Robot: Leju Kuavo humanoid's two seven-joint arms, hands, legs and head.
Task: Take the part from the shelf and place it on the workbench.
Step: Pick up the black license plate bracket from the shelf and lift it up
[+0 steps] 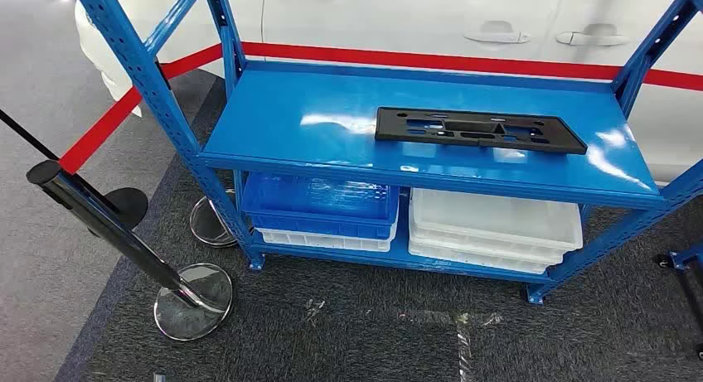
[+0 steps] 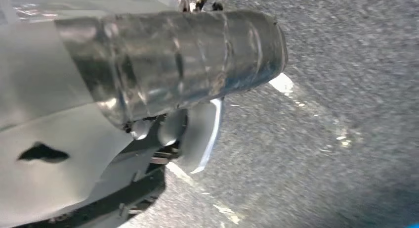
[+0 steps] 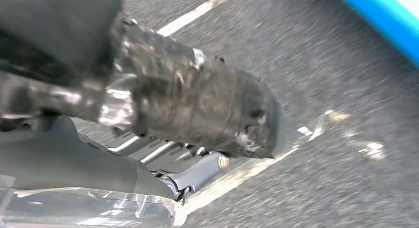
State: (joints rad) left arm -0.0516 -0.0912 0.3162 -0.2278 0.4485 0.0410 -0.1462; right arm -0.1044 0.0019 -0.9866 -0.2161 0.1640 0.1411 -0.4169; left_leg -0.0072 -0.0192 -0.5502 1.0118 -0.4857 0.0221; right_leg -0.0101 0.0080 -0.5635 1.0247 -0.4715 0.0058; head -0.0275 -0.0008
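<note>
A flat black plastic part (image 1: 479, 129), long and with cut-outs, lies on the top board of the blue metal shelf (image 1: 290, 125), toward its right half. My left hand (image 2: 188, 89) hangs over grey carpet, with its taped thumb stretched out, paler fingers beneath it and nothing held. Over the carpet near a blue edge of the shelf (image 3: 380, 15), my right hand (image 3: 197, 114) also hangs with nothing in it. Both hands are low and well short of the part.
On the lower board sit a blue crate (image 1: 319, 204) and stacked white trays (image 1: 493, 224). A black barrier post (image 1: 108, 224) leans at the left on a chrome base (image 1: 192, 302). A white car (image 1: 414, 17) and a red barrier belt are behind the shelf.
</note>
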